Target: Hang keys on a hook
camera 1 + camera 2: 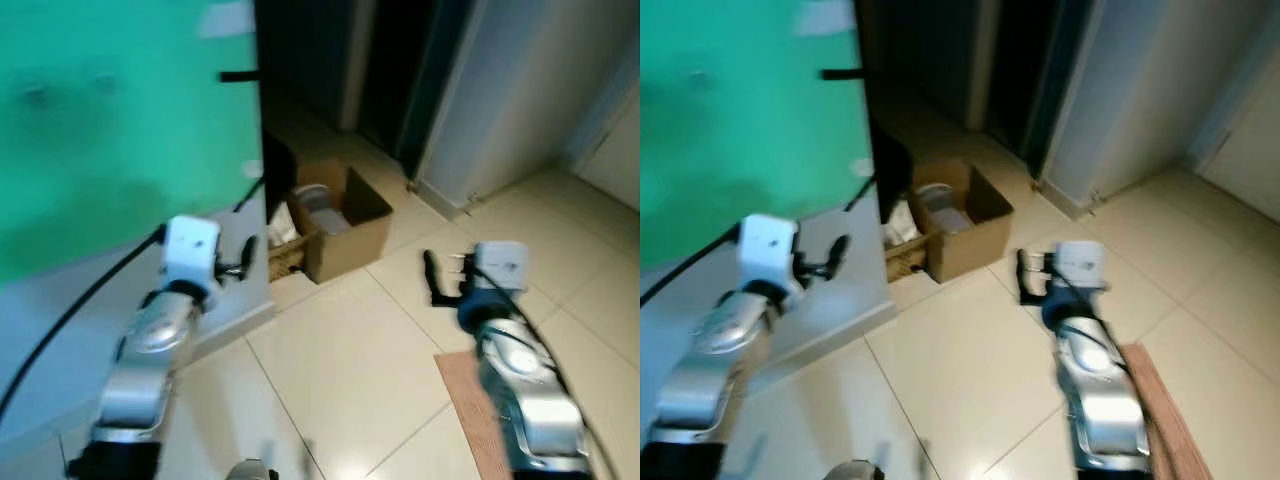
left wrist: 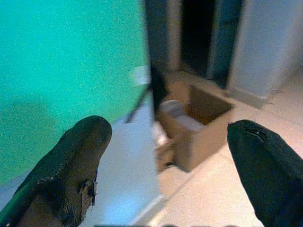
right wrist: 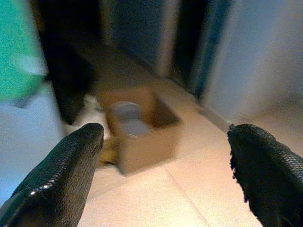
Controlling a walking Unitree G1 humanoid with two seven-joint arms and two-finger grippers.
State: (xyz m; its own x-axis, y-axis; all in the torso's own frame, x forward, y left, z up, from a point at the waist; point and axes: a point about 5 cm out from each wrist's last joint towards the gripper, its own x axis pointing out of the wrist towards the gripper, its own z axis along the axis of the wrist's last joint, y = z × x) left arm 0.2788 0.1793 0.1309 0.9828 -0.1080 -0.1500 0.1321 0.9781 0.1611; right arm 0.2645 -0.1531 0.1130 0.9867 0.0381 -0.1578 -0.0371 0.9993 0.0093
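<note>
On the tiled floor ahead I see an open cardboard box (image 1: 345, 222) standing just beside the end of the green wall (image 1: 120, 120); keys or a hook I cannot make out in these blurred pictures, so I cannot tell their direction. Both arms are raised, the left gripper (image 2: 165, 156) near the wall edge and the right gripper (image 3: 165, 161) over free tiles, each with its fingers wide apart and holding nothing. The head views add a brown mat (image 1: 478, 412) under the right arm and dark doorways behind the box.

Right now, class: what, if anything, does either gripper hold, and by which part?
Nothing. The left gripper and right gripper are both open, with nothing between their fingers.
</note>
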